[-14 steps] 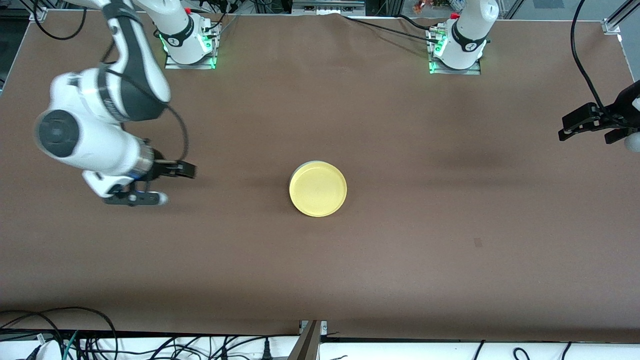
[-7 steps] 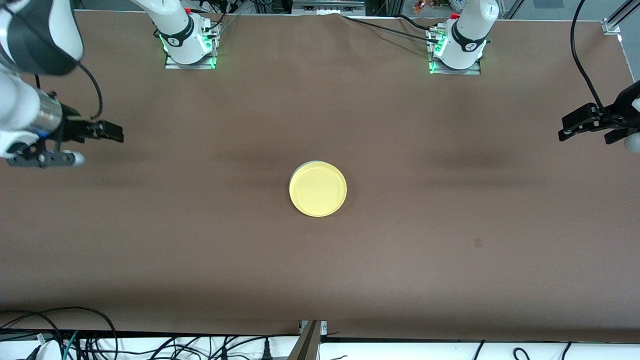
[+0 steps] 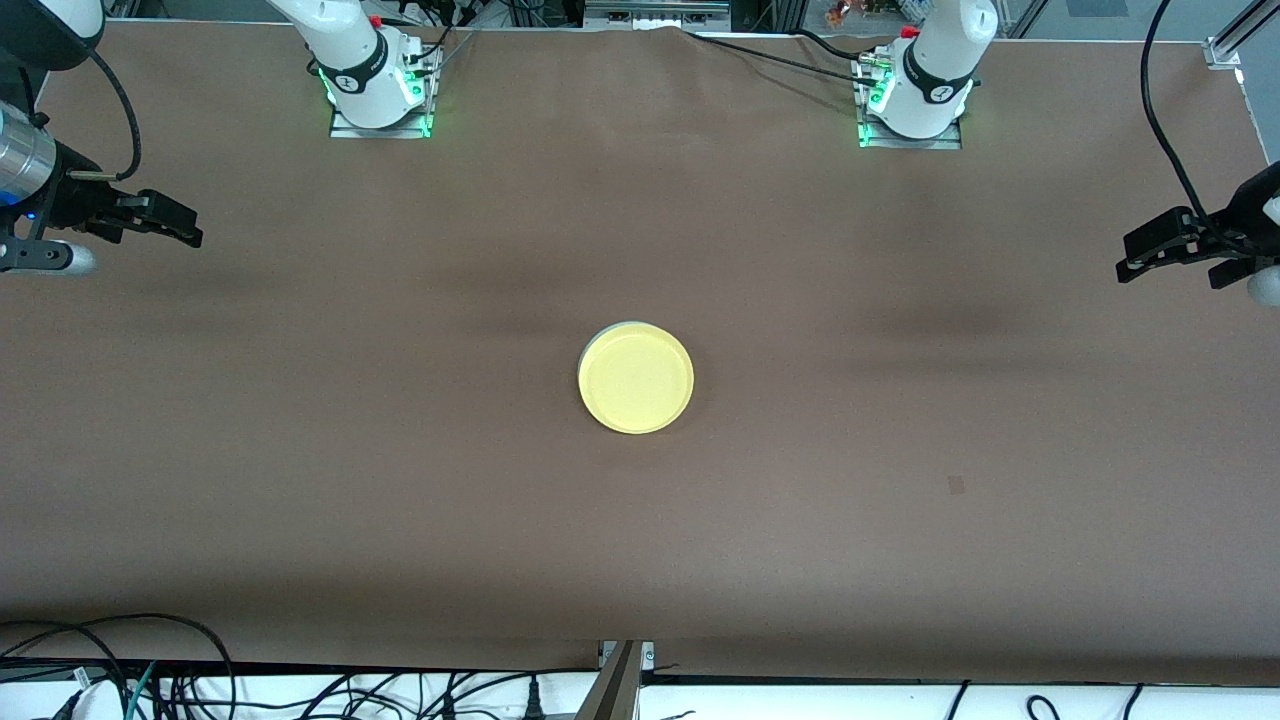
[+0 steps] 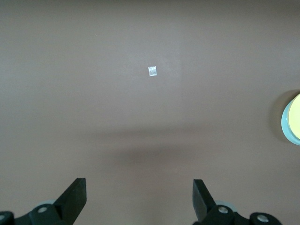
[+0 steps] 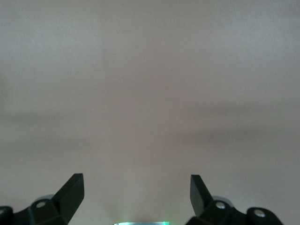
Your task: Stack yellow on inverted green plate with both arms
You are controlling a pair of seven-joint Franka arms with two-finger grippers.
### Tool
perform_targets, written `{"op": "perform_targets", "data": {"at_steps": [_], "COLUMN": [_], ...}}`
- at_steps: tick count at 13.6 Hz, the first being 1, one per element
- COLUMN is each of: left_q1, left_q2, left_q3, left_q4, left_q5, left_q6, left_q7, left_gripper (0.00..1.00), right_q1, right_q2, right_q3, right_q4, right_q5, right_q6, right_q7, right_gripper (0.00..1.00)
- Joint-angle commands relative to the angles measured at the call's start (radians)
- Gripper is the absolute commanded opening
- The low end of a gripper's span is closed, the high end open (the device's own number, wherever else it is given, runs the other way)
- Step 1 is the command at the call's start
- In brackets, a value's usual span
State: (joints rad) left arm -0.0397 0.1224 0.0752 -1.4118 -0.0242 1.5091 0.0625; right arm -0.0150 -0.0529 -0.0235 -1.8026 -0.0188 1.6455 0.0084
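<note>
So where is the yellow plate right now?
The yellow plate lies mid-table on the green plate, whose rim peeks out beneath; both grippers are far away.

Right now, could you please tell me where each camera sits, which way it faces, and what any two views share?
Front view: high across the table, facing both bases; shows the yellow plate on the green plate, right hand, left hand.
Left wrist view: on the left wrist, looking down at the tablecloth; own open fingers.
Right wrist view: looks down at bare cloth; own open fingers.
Shared: front and left wrist views both show the plates.
</note>
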Motion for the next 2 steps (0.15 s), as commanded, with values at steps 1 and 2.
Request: {"op": "perform_targets", "data": {"at_steps": [1,2], "left_q1": [0.001,0.001], "left_q2": [0.01,0.011], "left_q3": [-0.002,-0.002], "left_q4": [0.028,0.028], "left_q5": [-0.017,-0.017], "left_q6": [-0.012,-0.012], "left_q7": [-0.007,-0.007], "left_gripper": [1.0,1.0], "right_q1": [-0.017,-0.019], "right_q2": [-0.044,-0.044], "right_q3": [0.016,0.016], "right_q4": [-0.014,-0.003], "right_q5": [-0.006,-0.006], "right_q6": [0.016,0.008], "right_q7": [0.01,0.005], "right_gripper": [1.0,1.0]}}
